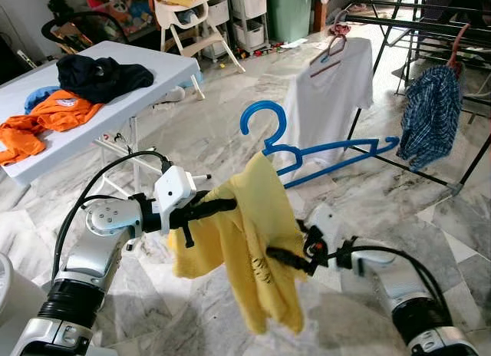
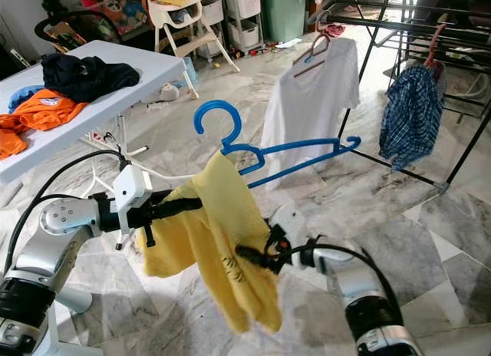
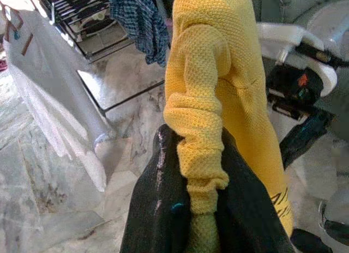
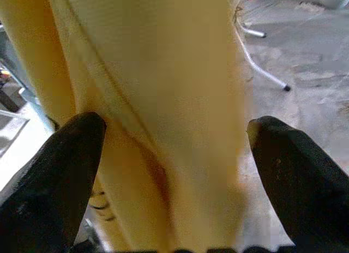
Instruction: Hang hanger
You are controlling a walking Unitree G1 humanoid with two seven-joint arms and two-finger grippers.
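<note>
Above the marble floor (image 1: 230, 87), the blue hanger (image 1: 307, 153) hung in mid-air with the yellow shirt (image 1: 253, 241) draped on one end. Left gripper (image 1: 219, 206) pinched a fold of that shirt tight; right gripper (image 4: 174, 138) sat spread wide against the cloth. White shirt (image 1: 330, 95) hung on the black drying rack (image 2: 383, 22) beyond.
</note>
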